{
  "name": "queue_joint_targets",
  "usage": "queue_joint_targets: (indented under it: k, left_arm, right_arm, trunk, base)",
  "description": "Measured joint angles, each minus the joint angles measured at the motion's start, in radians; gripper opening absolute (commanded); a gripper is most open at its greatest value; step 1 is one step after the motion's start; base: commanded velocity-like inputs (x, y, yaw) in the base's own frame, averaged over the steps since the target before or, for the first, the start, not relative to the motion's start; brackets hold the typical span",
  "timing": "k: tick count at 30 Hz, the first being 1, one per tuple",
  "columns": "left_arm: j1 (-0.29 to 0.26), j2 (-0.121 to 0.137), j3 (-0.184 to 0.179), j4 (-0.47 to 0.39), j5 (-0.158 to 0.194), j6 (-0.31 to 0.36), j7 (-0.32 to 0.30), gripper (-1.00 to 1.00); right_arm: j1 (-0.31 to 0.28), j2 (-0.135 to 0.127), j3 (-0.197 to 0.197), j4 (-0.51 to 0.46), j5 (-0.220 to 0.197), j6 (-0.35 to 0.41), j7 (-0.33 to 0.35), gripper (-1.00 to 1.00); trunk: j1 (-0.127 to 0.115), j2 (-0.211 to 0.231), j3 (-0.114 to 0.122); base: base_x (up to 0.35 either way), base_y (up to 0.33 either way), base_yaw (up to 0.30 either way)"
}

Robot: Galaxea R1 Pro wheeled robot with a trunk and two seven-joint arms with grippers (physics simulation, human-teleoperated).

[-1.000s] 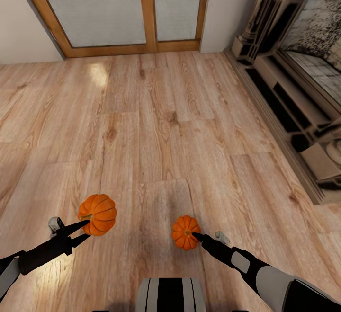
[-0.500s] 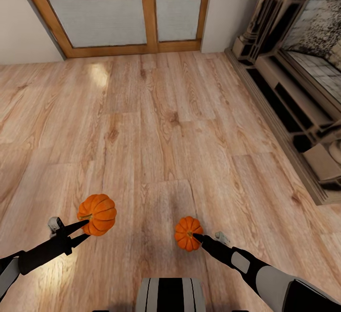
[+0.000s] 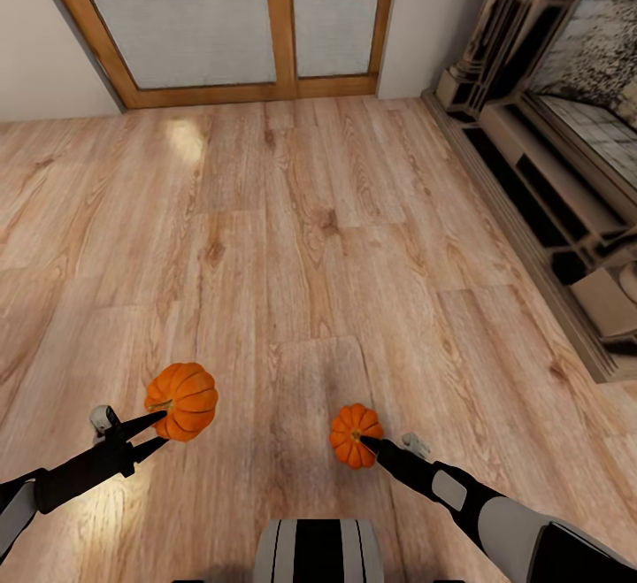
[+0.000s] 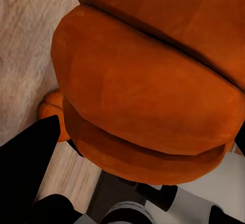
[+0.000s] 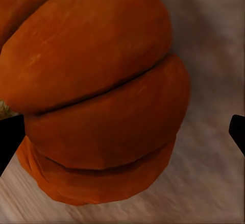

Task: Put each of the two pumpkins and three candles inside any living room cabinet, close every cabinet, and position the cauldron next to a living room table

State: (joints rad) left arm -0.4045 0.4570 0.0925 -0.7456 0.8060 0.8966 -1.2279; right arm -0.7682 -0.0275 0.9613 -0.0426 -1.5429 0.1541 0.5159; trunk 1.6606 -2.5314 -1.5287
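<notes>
While both arms hold station above the plank floor (image 3: 292, 211), the left gripper (image 3: 159, 430) clamps one pumpkin (image 3: 182, 401) and the right gripper (image 3: 364, 444) is open at the other pumpkin (image 3: 355, 434). Judged light, rigid, smooth-ribbed: grip across the ribs, near the equator. Roughly round, no marked long axis; stems point back toward the grippers. Fireplace (image 3: 540, 203) stands well apart, right.

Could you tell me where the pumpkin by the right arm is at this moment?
In the head view, the smaller pumpkin sits low and right of centre, at the right gripper, on the wood floor, with the other pumpkin to its left.
</notes>
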Motion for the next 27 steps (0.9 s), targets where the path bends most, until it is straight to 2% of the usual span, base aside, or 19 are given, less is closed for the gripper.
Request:
queue_joint_targets:
  k: [27]
  left_arm:
    - [0.0, -0.002, 0.0, 0.0, -0.002, 0.0, 0.0, -1.0]
  right_arm:
    - [0.0, 0.001, 0.016, -0.007, 0.003, -0.002, 0.02, 1.0]
  trunk:
    - [0.0, 0.0, 0.0]
  base:
    - [0.008, 0.039, 0.0]
